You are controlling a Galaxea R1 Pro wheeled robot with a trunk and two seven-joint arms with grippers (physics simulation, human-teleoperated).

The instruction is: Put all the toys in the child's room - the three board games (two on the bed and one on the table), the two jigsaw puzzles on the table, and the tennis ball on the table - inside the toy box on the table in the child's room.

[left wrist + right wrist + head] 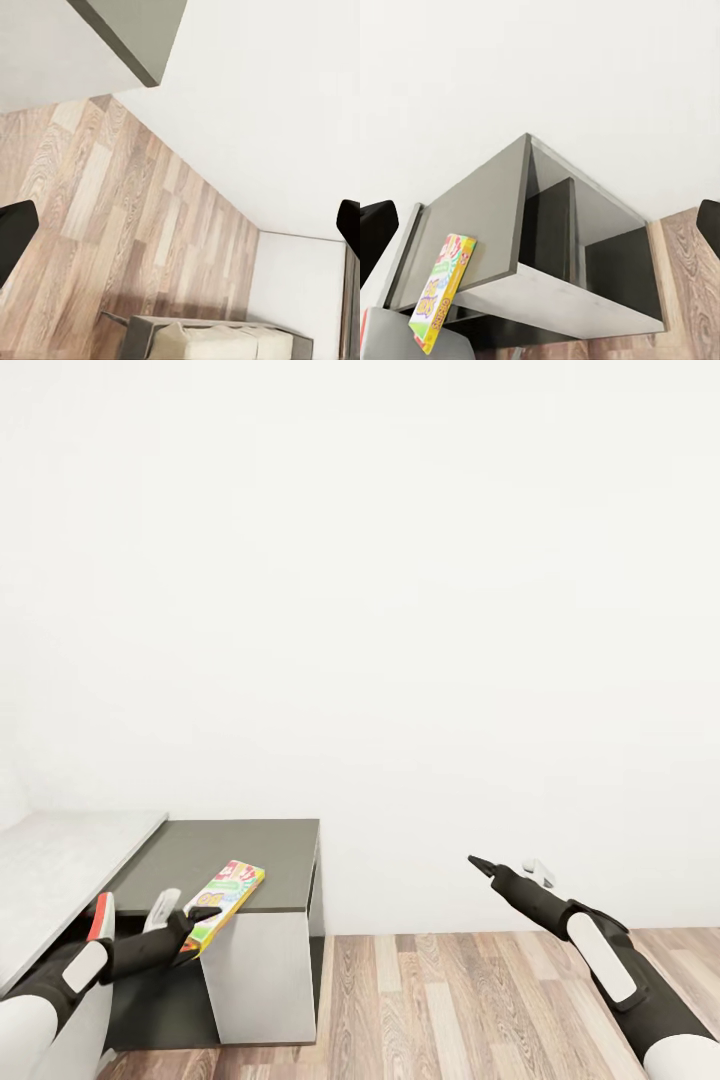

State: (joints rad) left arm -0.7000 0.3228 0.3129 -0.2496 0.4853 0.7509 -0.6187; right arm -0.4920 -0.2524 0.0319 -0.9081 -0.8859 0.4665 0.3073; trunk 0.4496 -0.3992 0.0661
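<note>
- The long desk [70,860] with the pale grey-white top runs along the left of the head view and joins a lower dark grey side unit [240,850] that has a white panel.
- The left gripper [172,925] hangs in front of that unit. A flat board game box [222,905], yellow with green and red patches, rests on the unit's top with its near end jutting over the edge; the left fingers are open and hold nothing.
- The box looks light, stiff and smooth-sided. Held at one end it may swing or slip, so a grip across the thin edge nearer its middle would serve better.
- A plain white wall fills the middle, above a light wood-plank floor [450,1000].
- The right gripper [510,870] is free over the floor, jaws parted, holding nothing.
</note>
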